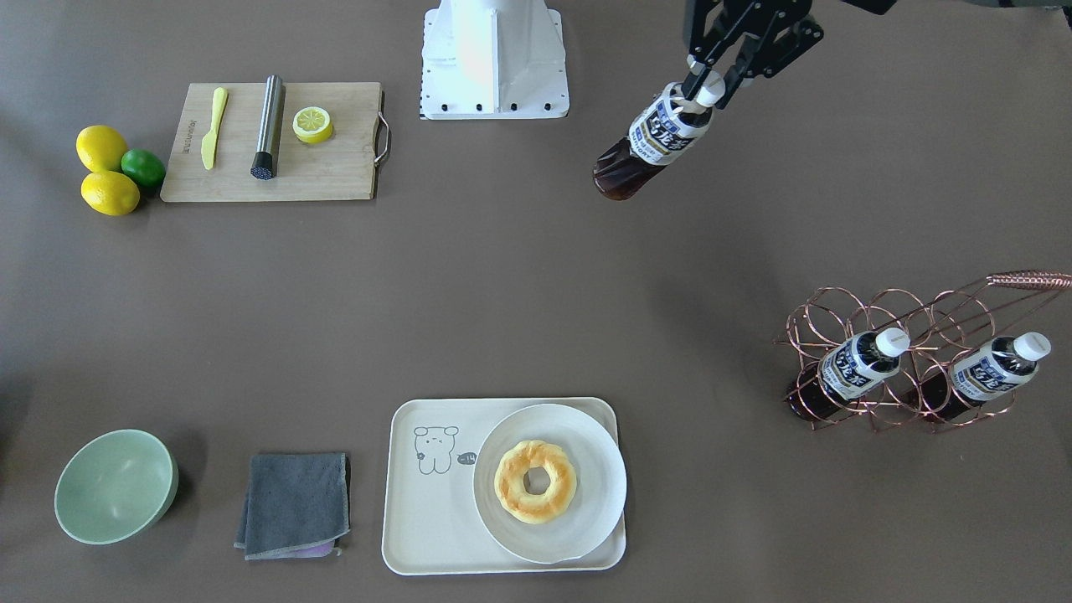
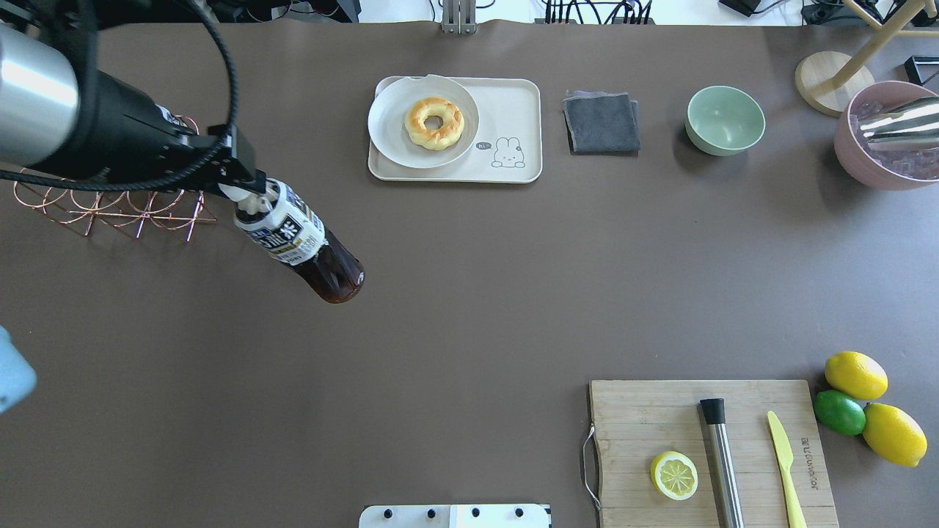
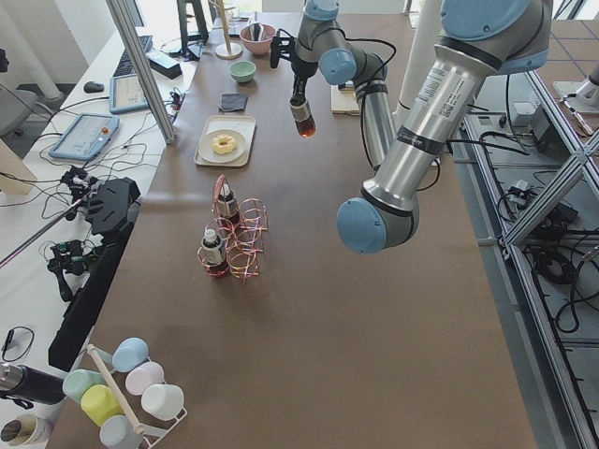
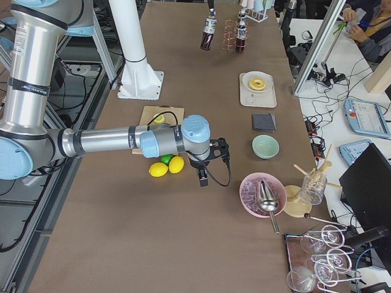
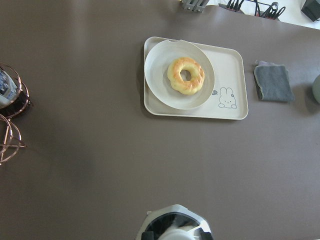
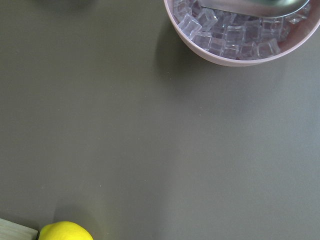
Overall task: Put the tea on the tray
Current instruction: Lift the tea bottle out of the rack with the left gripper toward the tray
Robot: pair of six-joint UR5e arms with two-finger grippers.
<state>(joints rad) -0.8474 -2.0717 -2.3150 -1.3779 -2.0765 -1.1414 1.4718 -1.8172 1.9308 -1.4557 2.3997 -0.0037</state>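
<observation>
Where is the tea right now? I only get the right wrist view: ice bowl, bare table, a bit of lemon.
Observer: The left end effector holds the tea by its cap, hanging in the air above the table.
Operator: Is it over the tray yet?
Observer: No. The tray lies at the table's far side from the robot, with open tabletop between it and the tea.
Operator: Is there room on it?
Observer: A plate with a doughnut covers one end; the end with the bear drawing is bare.
</observation>
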